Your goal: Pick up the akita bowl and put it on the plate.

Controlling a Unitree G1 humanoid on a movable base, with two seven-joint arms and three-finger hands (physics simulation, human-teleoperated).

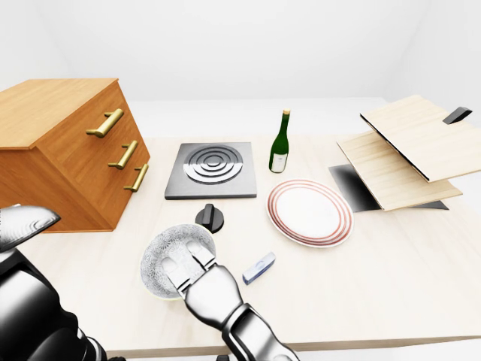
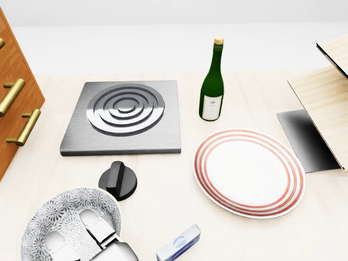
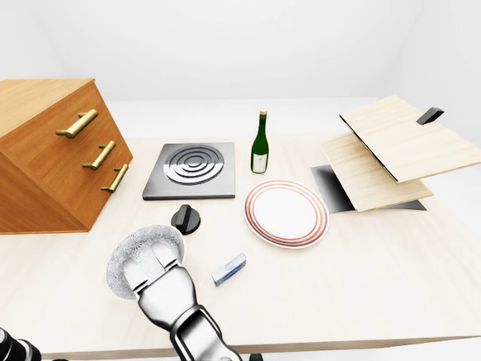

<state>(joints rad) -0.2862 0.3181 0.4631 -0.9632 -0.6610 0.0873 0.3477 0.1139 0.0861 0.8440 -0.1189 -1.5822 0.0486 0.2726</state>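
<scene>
Left-eye view, chrome hand [image 1: 197, 272] in patterned bowl [image 1: 167, 252]

The akita bowl [image 2: 65, 215] carries a fine grey-and-white floral pattern, and the plate [image 2: 249, 172] is white with thin red rings round its rim. On the pale wood-grain desk [image 1: 391, 263] stand a dark green bottle [image 2: 212, 81] with a white label, a brushed grey hob [image 2: 124, 117] with concentric rings, and a black knob [image 2: 118, 180]. The drawer cabinet [image 1: 68, 150] is orange-brown wood with brass handles, and the right hand [image 3: 159, 282] is shiny silver.

No text can be read: the pale label on the green glass wine bottle [image 2: 211, 81] and the small blue-and-white box [image 2: 179, 244] are too blurred.
</scene>
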